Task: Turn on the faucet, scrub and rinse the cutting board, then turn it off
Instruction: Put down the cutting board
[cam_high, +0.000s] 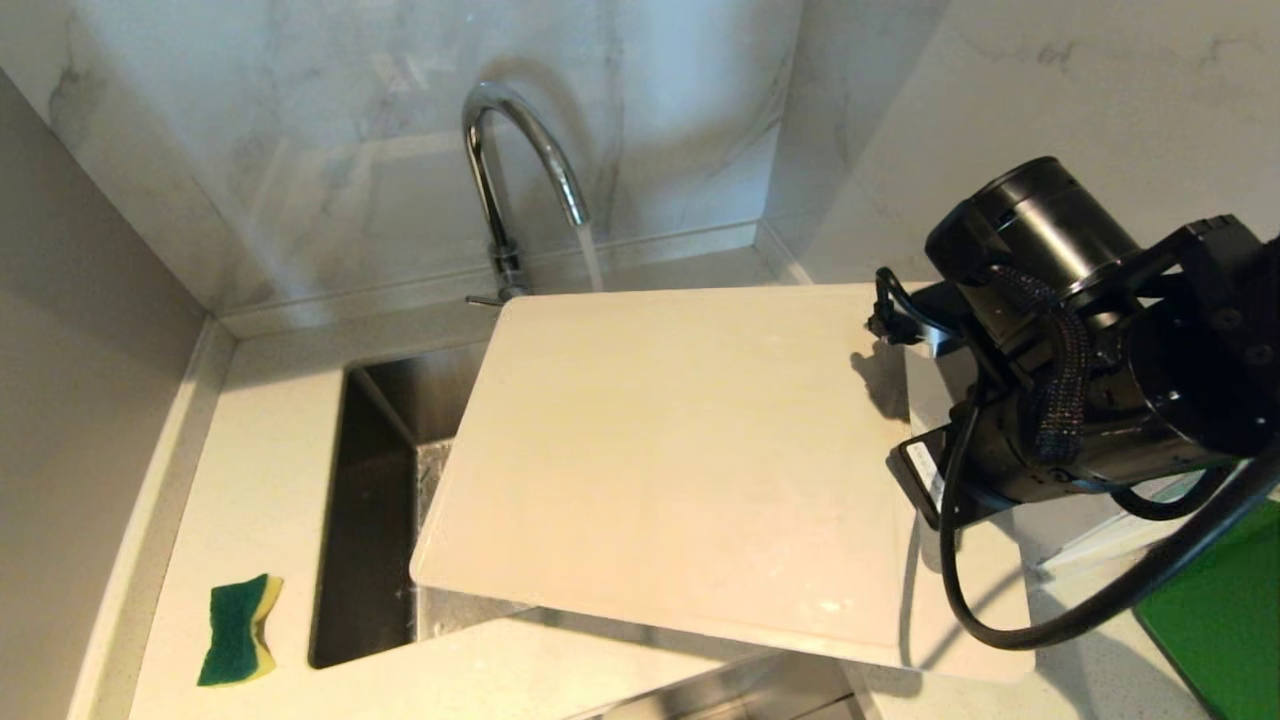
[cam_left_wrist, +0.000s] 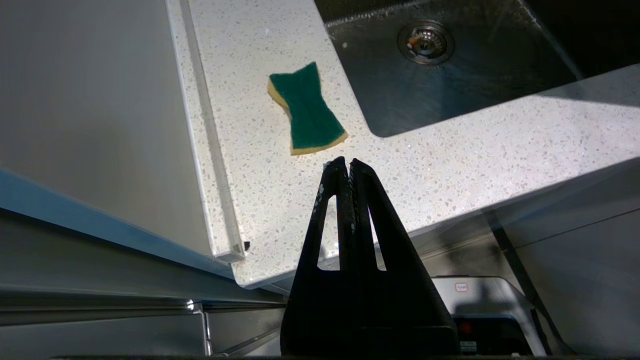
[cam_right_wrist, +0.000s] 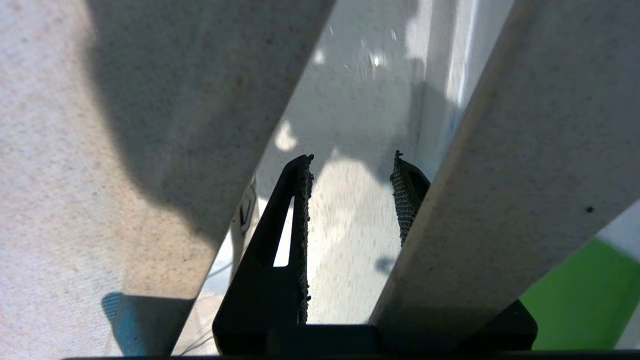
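Cutting board (cam_high: 680, 470) covers most of sink (cam_high: 375, 470); only left strip open. Sponge (cam_high: 238, 630) on bare counter (cam_high: 270, 400), reachable from above.

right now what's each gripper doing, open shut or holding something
left gripper: shut, empty, above the counter near the green and yellow sponge.
right gripper: through the handle slot of the large off-white plastic cutting board, holding it over the sink.

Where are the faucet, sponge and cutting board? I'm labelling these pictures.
faucet (cam_high: 520, 130): head view, on the arched chrome spout.
sponge (cam_left_wrist: 306, 111): left wrist view, on its green scrubbing face.
cutting board (cam_high: 660, 450): head view, on the middle of its pale top face.
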